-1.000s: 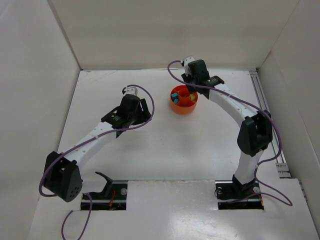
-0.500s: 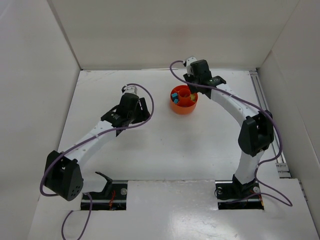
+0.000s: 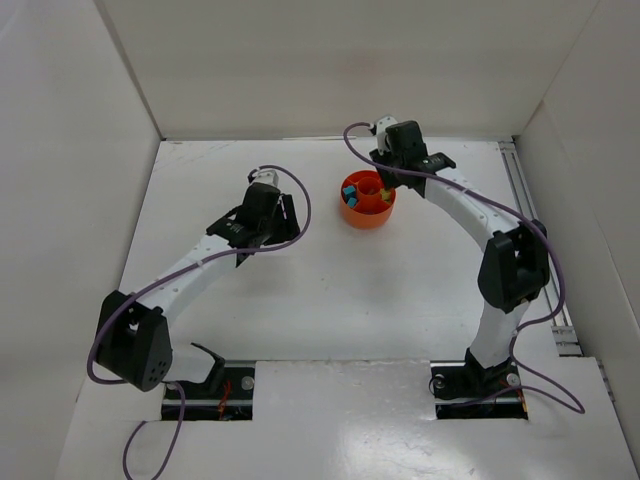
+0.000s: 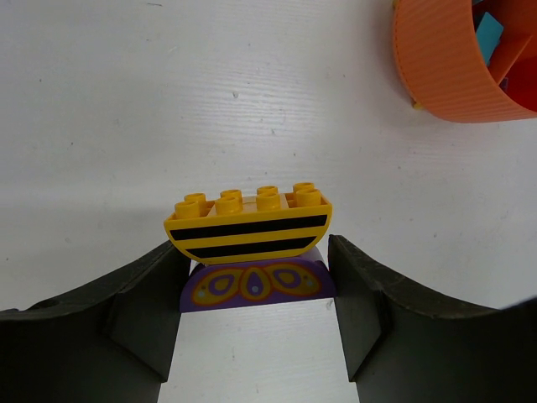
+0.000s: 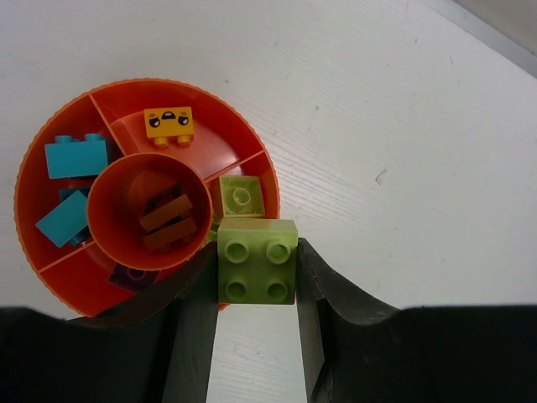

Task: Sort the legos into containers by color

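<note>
The round orange dish (image 3: 367, 212) stands at the back centre, and its wall shows in the left wrist view (image 4: 445, 75). In the right wrist view its rim (image 5: 180, 88) rings teal bricks (image 5: 75, 157), a yellow face brick (image 5: 168, 124), a pale green brick (image 5: 241, 196), brown bricks (image 5: 164, 222) in the centre well and a purple one (image 5: 130, 275). My right gripper (image 5: 256, 252) is shut on a pale green brick (image 5: 256, 260) over the dish's near rim. My left gripper (image 4: 258, 252) has its jaws against both ends of a purple butterfly brick (image 4: 256, 285) above the table. A yellow black-striped brick (image 4: 247, 227) sits on top of it.
White walls enclose the table on three sides. A rail (image 3: 530, 200) runs along the right edge. Purple cables loop off both arms. In the top view the left gripper (image 3: 262, 225) is left of the dish and the right gripper (image 3: 387, 183) is above it.
The left arm has shifted slightly up and to the right. The right gripper has drifted a little to the right over the dish, still holding the green brick.
</note>
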Controlling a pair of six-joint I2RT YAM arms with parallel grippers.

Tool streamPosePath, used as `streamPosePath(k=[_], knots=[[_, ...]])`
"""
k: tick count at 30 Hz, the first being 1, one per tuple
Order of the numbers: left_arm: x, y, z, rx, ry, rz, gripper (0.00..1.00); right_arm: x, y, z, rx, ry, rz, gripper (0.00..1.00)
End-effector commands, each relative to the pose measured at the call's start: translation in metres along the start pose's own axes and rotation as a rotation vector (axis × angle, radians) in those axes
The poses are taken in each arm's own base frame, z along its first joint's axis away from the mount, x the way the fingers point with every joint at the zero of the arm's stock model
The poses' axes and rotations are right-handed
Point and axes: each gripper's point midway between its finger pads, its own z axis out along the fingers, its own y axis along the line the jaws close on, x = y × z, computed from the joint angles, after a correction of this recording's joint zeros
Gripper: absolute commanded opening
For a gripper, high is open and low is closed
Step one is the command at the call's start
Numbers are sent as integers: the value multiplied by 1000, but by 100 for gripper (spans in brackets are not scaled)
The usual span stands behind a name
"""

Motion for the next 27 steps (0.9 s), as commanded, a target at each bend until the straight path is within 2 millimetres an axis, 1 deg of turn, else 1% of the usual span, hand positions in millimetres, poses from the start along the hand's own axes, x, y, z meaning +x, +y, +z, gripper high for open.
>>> streamPosePath(k=[1,2,4,6,7,8,9,10,11,13,14,16,17,18,19,20,21,22,23,24,25,26,27], knots=[[-20,-11,-8,40,-43,13,14,-9,2,-4,-29,-43,41,39],[-20,-11,-8,40,-43,13,14,-3,3,-2,-32,-28,39,40],[-20,-11,-8,40,-43,13,14,0,-1,2,-15,-32,61,42],[-21,-14,-8,53,-46,12,14,7,2,10,-34,-14,90,44],[-21,-14,-8,53,-46,12,13,4,-2,11,-36,-27,98,45],[-23,-14,-10,57,-54,11,13,7,1,15,-37,-18,119,45],[-19,-12,-9,53,-46,12,13,3,0,15,-35,-32,122,45],[-19,-12,-9,53,-46,12,13,1,0,15,-34,-42,123,50],[-19,-12,-9,53,-46,12,13,2,-4,20,-27,-41,145,51],[-20,-14,-12,65,-49,11,13,-2,4,20,-71,-56,146,51],[-20,-14,-12,65,-49,11,13,-3,0,20,-72,-66,152,53],[-20,-14,-12,65,-49,11,13,0,3,24,-83,-57,151,56],[-20,-14,-12,65,-49,11,13,4,5,29,-85,-45,150,56],[-20,-14,-12,65,-49,11,13,3,7,28,-97,-47,150,56],[-20,-14,-12,65,-49,11,13,4,4,29,-99,-46,155,56],[-19,-16,-12,76,-43,11,13,3,7,29,-118,-49,155,56],[-19,-16,-12,75,-43,20,13,1,7,29,-117,-58,156,54],[-19,-20,-16,104,-42,37,13,-3,7,21,-129,-73,156,54],[-17,-30,-19,167,-35,56,13,-5,12,17,-158,-90,156,54],[-13,-34,-21,205,-30,76,13,-10,11,12,-167,-106,144,55],[-16,-41,-29,261,-54,128,11,-14,13,5,-183,-116,144,55],[-19,-53,-35,318,-80,162,11,-21,12,-10,-200,-137,143,57],[-12,-69,-44,395,-81,213,11,-21,21,-19,-257,-138,140,58]])
